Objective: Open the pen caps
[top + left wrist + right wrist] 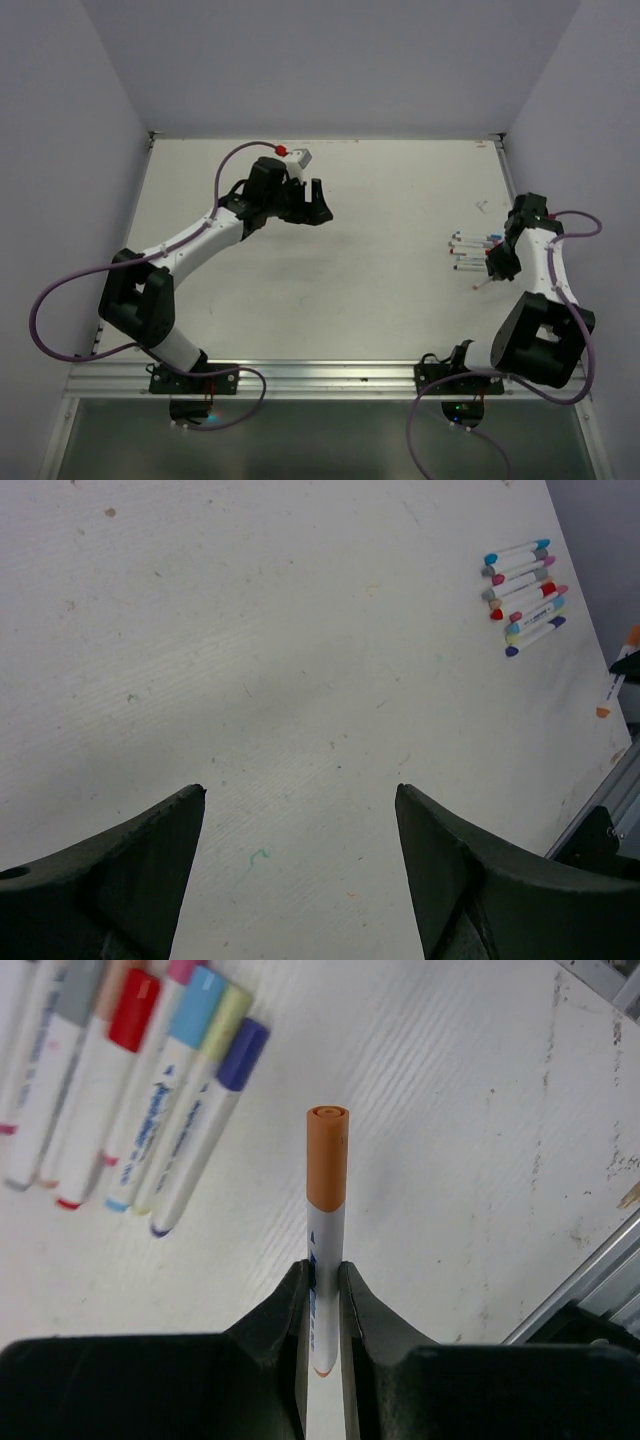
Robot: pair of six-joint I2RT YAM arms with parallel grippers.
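Orange cap (327, 1155), a short, smooth plastic cylinder with a ringed flat end, sits pressed onto the white marker (325, 1225) that the right pincer (322, 1268) pinches by its barrel, near the table's right edge. It looks light, stiff and slick, probably a friction fit. The sound hold is around the cap's side, pulling straight along the barrel, since glossy plastic may slide between the black fingers. The other pen caps (133, 1010), in red, pale blue, pale green and purple, close a row of markers (130, 1100) lying side by side just beside it. The left pincer (300, 790) hangs spread wide over the table (480, 1110), well apart from them. The table's white top is grained and scuffed.
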